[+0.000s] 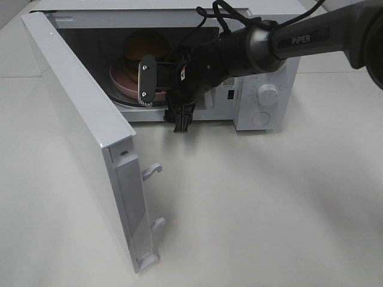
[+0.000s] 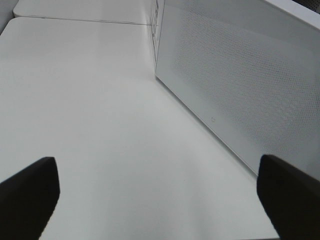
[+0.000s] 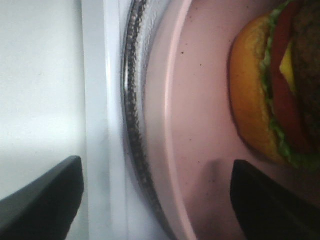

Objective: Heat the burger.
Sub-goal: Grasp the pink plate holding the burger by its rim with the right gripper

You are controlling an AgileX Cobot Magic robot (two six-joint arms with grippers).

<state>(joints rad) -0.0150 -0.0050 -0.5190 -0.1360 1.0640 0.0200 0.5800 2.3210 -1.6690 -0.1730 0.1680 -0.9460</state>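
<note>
The burger (image 1: 143, 43) sits on a pink plate (image 1: 125, 81) inside the open microwave (image 1: 266, 116). In the right wrist view the burger (image 3: 272, 95) shows its bun, lettuce, tomato, cheese and patty, resting on the pink plate (image 3: 200, 100). My right gripper (image 1: 163, 101) is at the oven's mouth, open. The plate's near rim lies between its wide-set fingers in the right wrist view, where the right gripper (image 3: 157, 200) holds nothing. My left gripper (image 2: 159, 200) is open and empty above the table, beside the microwave door (image 2: 240, 75). The exterior view does not show it.
The microwave door (image 1: 84, 131) swings out to the left and toward the front, with two latch hooks (image 1: 152, 170) on its edge. A glass turntable (image 3: 134, 125) lies under the plate. Control knobs (image 1: 268, 92) are on the oven's right side. White table (image 1: 269, 209) lies in front.
</note>
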